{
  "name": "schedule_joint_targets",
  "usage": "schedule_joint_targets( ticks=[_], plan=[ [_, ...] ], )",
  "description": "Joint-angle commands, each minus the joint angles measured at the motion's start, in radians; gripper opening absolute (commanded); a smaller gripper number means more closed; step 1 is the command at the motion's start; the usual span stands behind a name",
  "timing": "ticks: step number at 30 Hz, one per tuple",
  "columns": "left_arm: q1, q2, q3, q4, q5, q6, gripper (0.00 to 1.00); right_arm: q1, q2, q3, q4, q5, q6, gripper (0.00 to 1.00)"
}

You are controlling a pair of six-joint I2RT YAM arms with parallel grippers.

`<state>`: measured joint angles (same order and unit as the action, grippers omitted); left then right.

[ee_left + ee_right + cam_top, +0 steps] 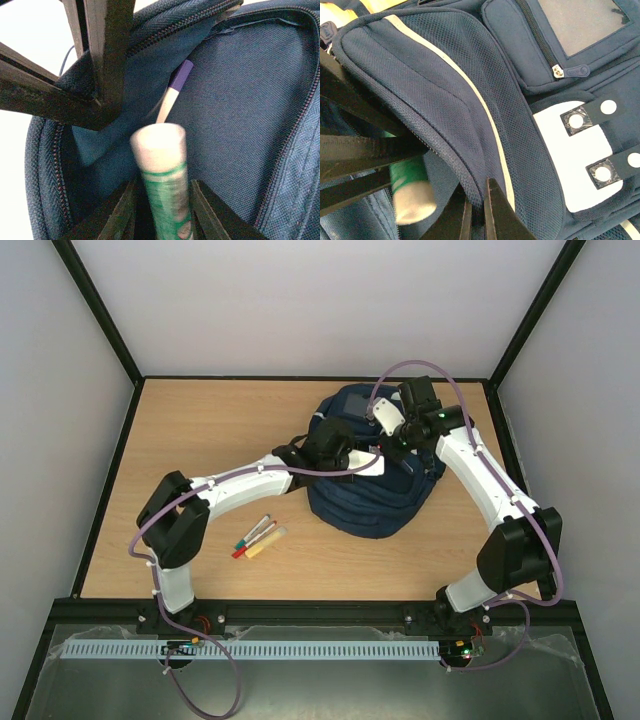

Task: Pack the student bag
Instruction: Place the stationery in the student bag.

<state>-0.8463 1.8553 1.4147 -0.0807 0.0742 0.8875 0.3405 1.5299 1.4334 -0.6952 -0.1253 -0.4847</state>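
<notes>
student bag (370,495): lies on bench (200,430), right of centre, pocket mouth facing the left arm | right fingers (496,212): clamped on flap (445,100) edge, holding mouth agape | left fingers (207,210): nearer, inside mouth, narrowly parted around green tube (162,165), long axis pointing inward; grip uncertain

1. A light wooden table (200,430) with a dark rim fills the floor of the enclosure.
2. A plain pale back wall (320,300) stands behind it.
3. The left wall (50,440) and right wall (590,420) are the same bare, pale grey-white.
4. Black frame bars (97,308) run along the corners where the walls meet.
5. At the near edge lies a white slotted strip (250,650) on a dull grey, slightly shiny sheet (330,690).
6. The light is soft and even, with only faint shadows on the wood.
</notes>
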Motion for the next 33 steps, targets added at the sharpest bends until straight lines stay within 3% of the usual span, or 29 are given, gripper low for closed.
schedule_joint_targets(
  ticks=[1,11,16,26,33],
  plan=[
    [0.001,0.067,0.019,0.1,-0.16,-0.058,0.36,0.08,-0.03,0.045,-0.03,-0.173,0.014,0.01],
    [0.013,-0.006,0.015,0.026,-0.128,-0.142,0.37,0.08,-0.025,0.039,-0.027,-0.172,0.017,0.01],
    [0.044,-0.121,0.004,-0.118,0.023,-0.19,0.37,0.079,-0.029,0.033,-0.026,-0.167,0.015,0.01],
    [0.126,-0.527,-0.353,-0.316,0.147,-0.094,0.38,0.077,-0.048,-0.015,-0.024,-0.161,0.012,0.01],
    [0.243,-0.652,-0.49,-0.409,0.11,-0.14,0.38,0.076,-0.053,-0.037,-0.03,-0.172,0.015,0.01]
  ],
)
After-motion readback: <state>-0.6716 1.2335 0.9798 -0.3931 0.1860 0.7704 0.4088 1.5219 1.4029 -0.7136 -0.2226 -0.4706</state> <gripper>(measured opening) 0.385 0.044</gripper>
